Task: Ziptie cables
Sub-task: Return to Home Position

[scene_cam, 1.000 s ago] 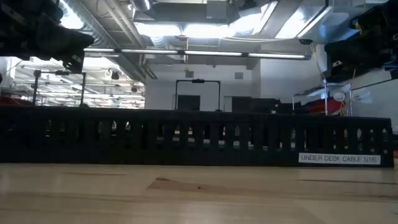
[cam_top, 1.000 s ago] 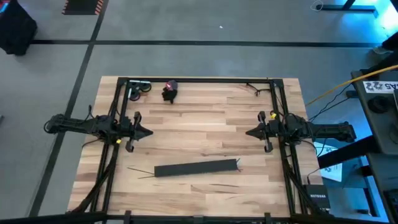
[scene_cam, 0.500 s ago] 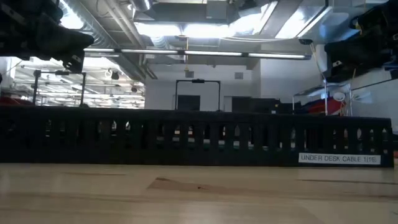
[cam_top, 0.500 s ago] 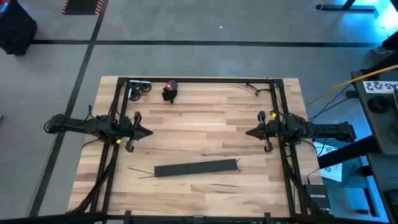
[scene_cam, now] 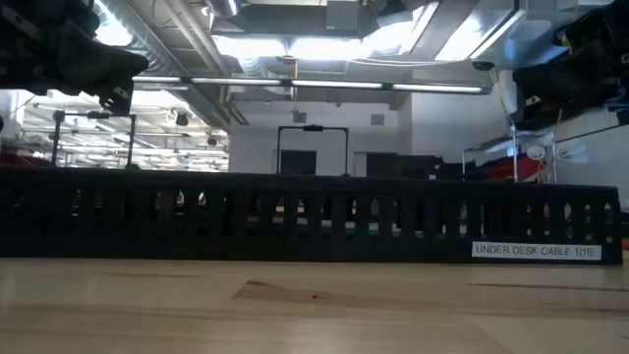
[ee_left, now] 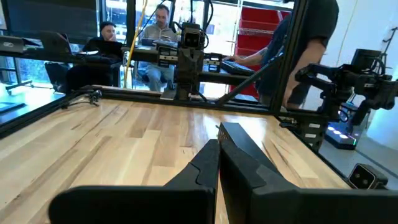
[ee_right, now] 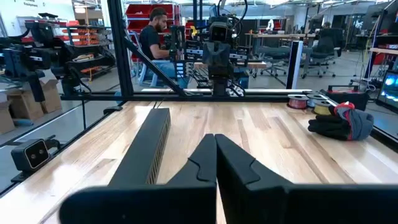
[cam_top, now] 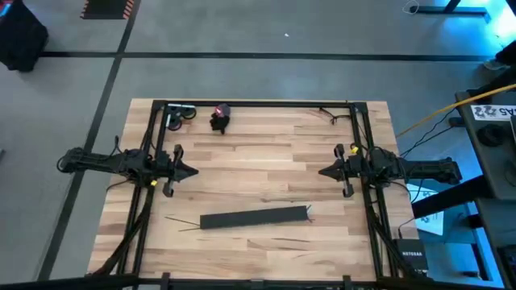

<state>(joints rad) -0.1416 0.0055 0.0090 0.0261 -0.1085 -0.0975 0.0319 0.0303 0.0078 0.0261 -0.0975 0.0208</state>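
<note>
Both claws (cam_top: 192, 171) (cam_top: 322, 171) well apart from duct (cam_top: 255, 218)

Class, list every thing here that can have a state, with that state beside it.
left gripper, shut, empty, at the table's left side
right gripper, shut, empty, at the right side
black cable duct, closed, lying flat
cables, on the table
zip-tie strips, loose on the table

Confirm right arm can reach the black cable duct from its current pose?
Probably yes. The right gripper sits shut at the right side of the table; the black cable duct lies in the open on it, nothing standing between them. The left gripper waits opposite.
</note>
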